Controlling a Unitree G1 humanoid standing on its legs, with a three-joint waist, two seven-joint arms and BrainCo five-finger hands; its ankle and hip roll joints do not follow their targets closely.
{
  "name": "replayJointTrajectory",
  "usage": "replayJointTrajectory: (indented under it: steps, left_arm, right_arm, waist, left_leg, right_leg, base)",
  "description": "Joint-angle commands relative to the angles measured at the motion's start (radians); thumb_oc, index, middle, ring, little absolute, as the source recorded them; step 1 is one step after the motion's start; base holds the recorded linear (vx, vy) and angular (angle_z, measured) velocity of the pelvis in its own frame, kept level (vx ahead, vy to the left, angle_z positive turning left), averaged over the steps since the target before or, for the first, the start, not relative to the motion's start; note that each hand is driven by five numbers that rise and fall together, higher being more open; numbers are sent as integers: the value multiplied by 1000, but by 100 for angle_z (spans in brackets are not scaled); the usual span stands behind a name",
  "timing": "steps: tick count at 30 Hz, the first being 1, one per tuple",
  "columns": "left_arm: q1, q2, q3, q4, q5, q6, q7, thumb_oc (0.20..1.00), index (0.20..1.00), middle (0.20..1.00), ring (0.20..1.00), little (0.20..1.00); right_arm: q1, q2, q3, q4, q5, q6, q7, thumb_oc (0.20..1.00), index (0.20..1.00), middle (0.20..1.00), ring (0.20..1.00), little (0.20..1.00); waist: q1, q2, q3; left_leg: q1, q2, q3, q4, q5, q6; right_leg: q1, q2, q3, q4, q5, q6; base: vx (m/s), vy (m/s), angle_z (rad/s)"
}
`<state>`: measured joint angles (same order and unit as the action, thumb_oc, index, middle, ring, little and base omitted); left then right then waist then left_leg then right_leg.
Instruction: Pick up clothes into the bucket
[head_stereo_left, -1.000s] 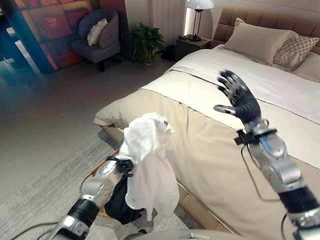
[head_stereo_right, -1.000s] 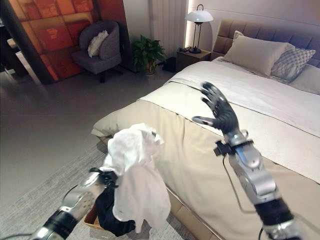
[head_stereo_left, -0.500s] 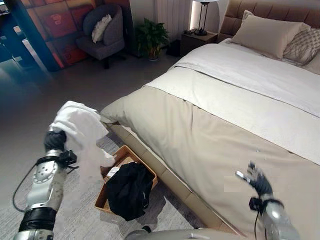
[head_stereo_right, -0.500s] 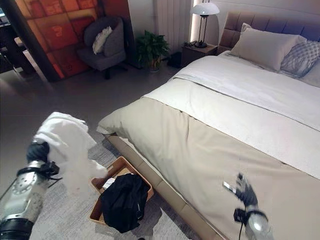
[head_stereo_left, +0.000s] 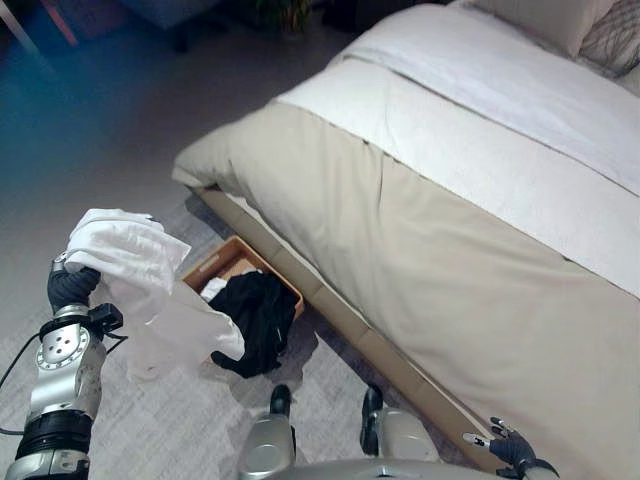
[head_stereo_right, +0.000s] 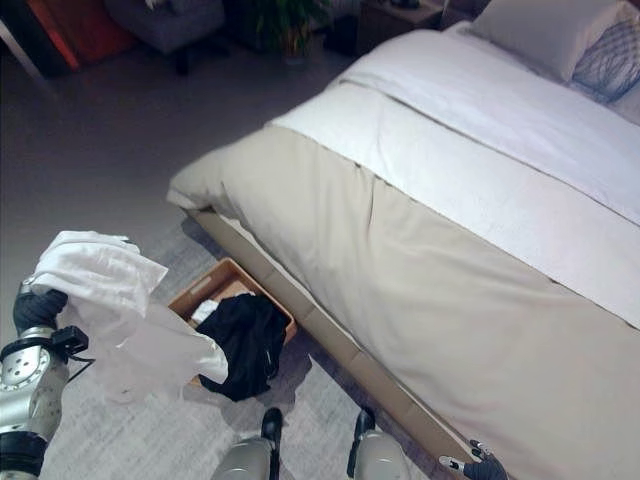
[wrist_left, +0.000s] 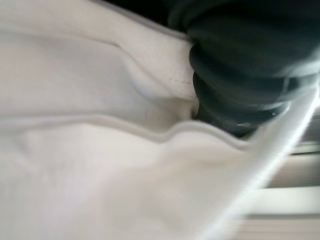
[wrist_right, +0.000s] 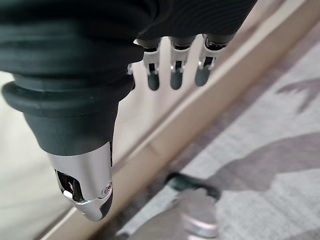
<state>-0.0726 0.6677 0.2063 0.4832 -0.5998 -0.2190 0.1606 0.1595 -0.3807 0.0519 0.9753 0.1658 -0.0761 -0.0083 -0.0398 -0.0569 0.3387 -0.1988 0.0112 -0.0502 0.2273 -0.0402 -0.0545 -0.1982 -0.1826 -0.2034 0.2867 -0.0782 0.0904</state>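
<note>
A white garment (head_stereo_left: 128, 256) is draped over my left hand (head_stereo_left: 68, 287) and hangs down from it, held up left of the basket. In the left wrist view the white cloth (wrist_left: 100, 150) covers most of the view past the hand's dark cover (wrist_left: 240, 60). The shallow wooden basket (head_stereo_left: 232, 257) sits on the floor against the bed's side, with a black garment (head_stereo_left: 257, 317) spilling over its near rim and a bit of white cloth inside. My right hand (head_stereo_left: 506, 452) hangs low by the bed's edge, open and empty, its fingers (wrist_right: 174, 72) straight.
The big bed (head_stereo_left: 450, 230) with a beige cover fills the right side, its wooden base (head_stereo_left: 345, 330) running diagonally past the basket. A grey patterned rug (head_stereo_left: 170, 430) lies under the basket. Bare grey floor (head_stereo_left: 90, 130) stretches off to the left.
The camera has tilted downward. My left arm swung left with the white garment, from over the basket to beside it. My right hand dropped from above the bed to low by its edge.
</note>
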Motion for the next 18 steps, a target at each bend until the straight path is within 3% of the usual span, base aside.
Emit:
replayJointTrajectory:
  steps: [1, 9, 15, 18]
  left_arm:
    - [-121, 63, 15, -27, 29, -89, 77, 200, 200, 200, 200, 200]
    - [-210, 53, -47, 6, -16, -123, 156, 200, 200, 200, 200, 200]
    - [-298, 92, -86, 49, -20, -139, 203, 200, 200, 200, 200, 200]
    - [-336, 135, -83, 55, -18, -153, 230, 200, 200, 200, 200, 200]
  right_arm:
    - [-53, -35, 47, -24, -4, -20, -34, 1000, 1000, 1000, 1000, 1000]
    - [-103, -32, 59, -60, 54, -54, -103, 1000, 1000, 1000, 1000, 1000]
    - [-127, -36, 58, -91, 100, -85, -149, 1000, 1000, 1000, 1000, 1000]
    - [-122, -28, 66, -96, 112, -96, -157, 1000, 1000, 1000, 1000, 1000]
  waist:
    - [-17, 4, 45]
    - [-21, -40, 156]
    - [-34, -71, 181]
    - [-40, -85, 181]
  left_leg:
    - [-74, -7, 32, 116, -34, 16]
    - [-298, -1, 42, 300, -88, 33]
    - [-438, 8, 48, 388, -123, 44]
    - [-448, 11, 50, 387, -130, 47]
  right_leg:
    - [-1, 9, 69, 5, 13, 12]
    - [-199, -14, 91, 103, 19, 30]
    - [-321, -8, 98, 126, 30, 46]
    - [-325, 0, 103, 101, 45, 55]
  base:
    - [-91, 159, -12]
    - [-87, 99, -8]
    - [-23, 62, -8]
    - [80, 59, -12]
